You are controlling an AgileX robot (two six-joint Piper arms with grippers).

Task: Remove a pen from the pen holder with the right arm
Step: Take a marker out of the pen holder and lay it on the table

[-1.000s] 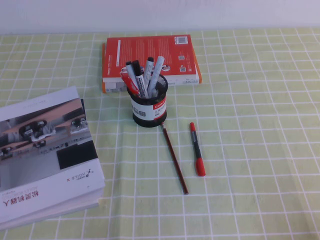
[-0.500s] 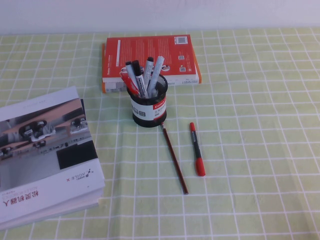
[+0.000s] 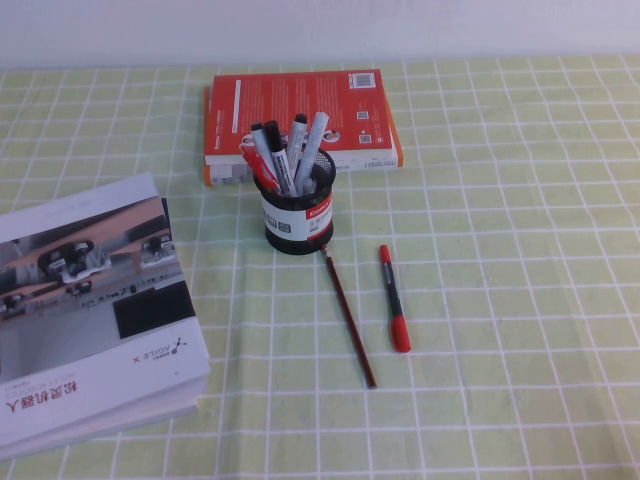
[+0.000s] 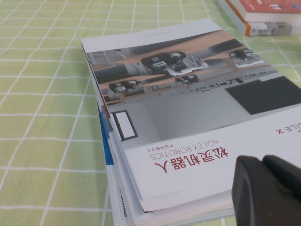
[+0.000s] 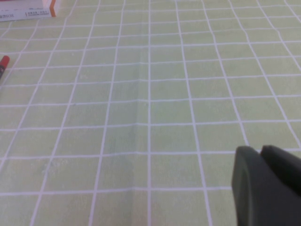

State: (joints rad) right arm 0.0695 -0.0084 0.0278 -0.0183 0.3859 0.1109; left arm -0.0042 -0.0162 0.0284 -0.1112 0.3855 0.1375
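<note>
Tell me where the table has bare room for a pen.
Free: the cloth right of the red pen, where the shut right pincer hangs. Crowded: around the pen holder, pencil and red book. The left pincer, shut, hangs over the magazines.

Bright, even and diffuse, from overhead. Faint, short shadows at the foot of the pen holder (image 3: 296, 205) and the booklet stack (image 3: 90, 310). Slightly washed out across the surface (image 3: 500, 300). Blurred at close range: left hand (image 4: 261, 164), right hand (image 5: 260, 153).
</note>
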